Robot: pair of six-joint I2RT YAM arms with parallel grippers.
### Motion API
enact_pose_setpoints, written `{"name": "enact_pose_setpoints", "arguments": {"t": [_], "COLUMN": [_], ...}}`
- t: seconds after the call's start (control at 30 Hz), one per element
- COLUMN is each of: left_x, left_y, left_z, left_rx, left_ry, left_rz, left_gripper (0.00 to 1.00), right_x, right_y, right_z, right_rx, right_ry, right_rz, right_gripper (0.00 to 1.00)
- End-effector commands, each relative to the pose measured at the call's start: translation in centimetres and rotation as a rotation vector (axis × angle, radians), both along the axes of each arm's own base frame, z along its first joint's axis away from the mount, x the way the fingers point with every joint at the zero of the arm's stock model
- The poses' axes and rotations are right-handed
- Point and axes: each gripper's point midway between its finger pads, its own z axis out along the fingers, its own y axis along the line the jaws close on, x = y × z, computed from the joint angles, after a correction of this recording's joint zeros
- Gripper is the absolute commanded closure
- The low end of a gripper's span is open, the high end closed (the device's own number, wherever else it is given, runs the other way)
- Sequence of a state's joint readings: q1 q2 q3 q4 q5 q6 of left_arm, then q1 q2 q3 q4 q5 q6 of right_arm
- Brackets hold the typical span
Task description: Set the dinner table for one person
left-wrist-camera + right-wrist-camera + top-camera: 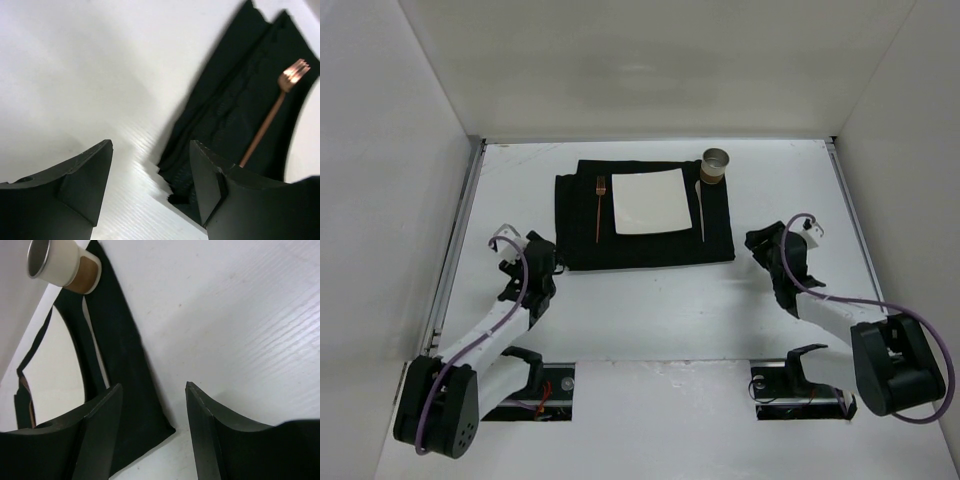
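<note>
My left hand [540, 255] hangs with fingers spread, holding nothing, above the flat matte white tabletop [650, 300]. Ahead and right of it lies the black rectangular cloth mat [575, 235], bearing a slim copper fork [599, 210], a square white plate [650, 200] and a pale knife [700, 212]. A metal-rimmed white-and-brown cup [716, 166] stands at its far corner. My right hand [767, 245], likewise spread and empty, has the mat ahead-left.

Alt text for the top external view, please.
A black cloth mat on the dinner table holds a square white plate, a copper fork left of it, a pale utensil right of it and a cup at the far right corner. The left gripper and right gripper flank the mat, empty.
</note>
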State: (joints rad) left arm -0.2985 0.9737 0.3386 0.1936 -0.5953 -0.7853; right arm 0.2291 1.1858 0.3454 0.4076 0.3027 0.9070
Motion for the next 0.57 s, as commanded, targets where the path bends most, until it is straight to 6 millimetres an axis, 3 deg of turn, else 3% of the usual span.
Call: {"name": "enact_pose_setpoints", "arguments": {"t": [0.0, 0.17, 0.53], "left_x": [-0.4, 0.4, 1.9], "left_y": [1.0, 0.9, -1.4], "left_z": [-1.0, -1.0, -0.5], "left_rx": [-0.038, -0.067, -0.027], "left_ry": [0.089, 0.093, 0.122], "left_rz": [0.038, 0.044, -0.031], "left_gripper": [0.39, 0.40, 0.39], "right_x": [1.4, 1.5, 1.5], "right_y": [1.7, 2.8, 3.2], "right_z": [2.1, 1.6, 1.8], "right_rx": [0.087, 0.135, 0.141], "right_ry": [-0.088, -0.079, -0.084], "right_rz": [0.046, 0.094, 0.111], "right_gripper": [0.41, 0.41, 0.40]}}
